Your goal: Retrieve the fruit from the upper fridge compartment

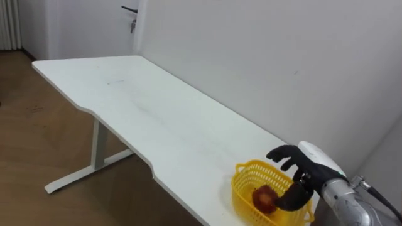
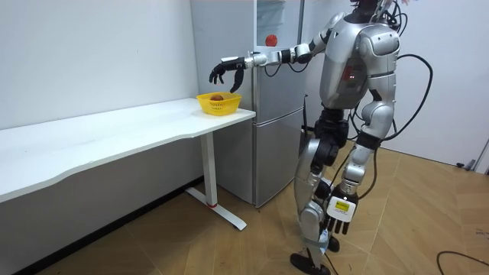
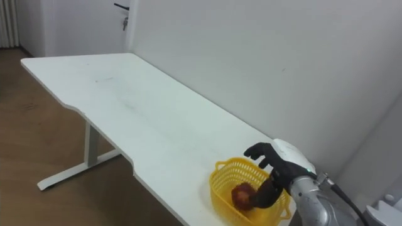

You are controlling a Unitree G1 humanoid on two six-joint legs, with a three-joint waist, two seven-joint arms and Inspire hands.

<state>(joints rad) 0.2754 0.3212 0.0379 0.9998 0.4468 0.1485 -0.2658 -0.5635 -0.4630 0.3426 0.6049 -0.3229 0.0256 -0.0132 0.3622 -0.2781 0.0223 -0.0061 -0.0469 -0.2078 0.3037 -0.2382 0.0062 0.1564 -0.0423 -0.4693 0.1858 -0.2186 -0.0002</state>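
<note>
A round red item point(image 1: 264, 198), seemingly a fruit, is seen lying in the yellow basket point(image 1: 242, 196) at the near right end of the white bench point(image 1: 157, 113), close to the wall. The right robot hand point(image 1: 306, 168) is held just above the basket's right rim, its fingers spread and loosely bent with nothing gripped. The thumb is dipped toward the fruit, and whether it is touched cannot be told. The left robot hand point(image 2: 338, 221) is seen low beside the leg in the room view, and its state cannot be told. The fridge point(image 2: 279, 92) is placed just beyond the bench end, beside the robot. The fruit is judged light, firm and smooth-skinned, so it may roll or slip under a shallow pinch and be bruised if squeezed hard. It is best taken from above, around its widest part. The basket is judged a light, stiff plastic mesh, easily shoved or tipped, and best taken by its rim
</note>
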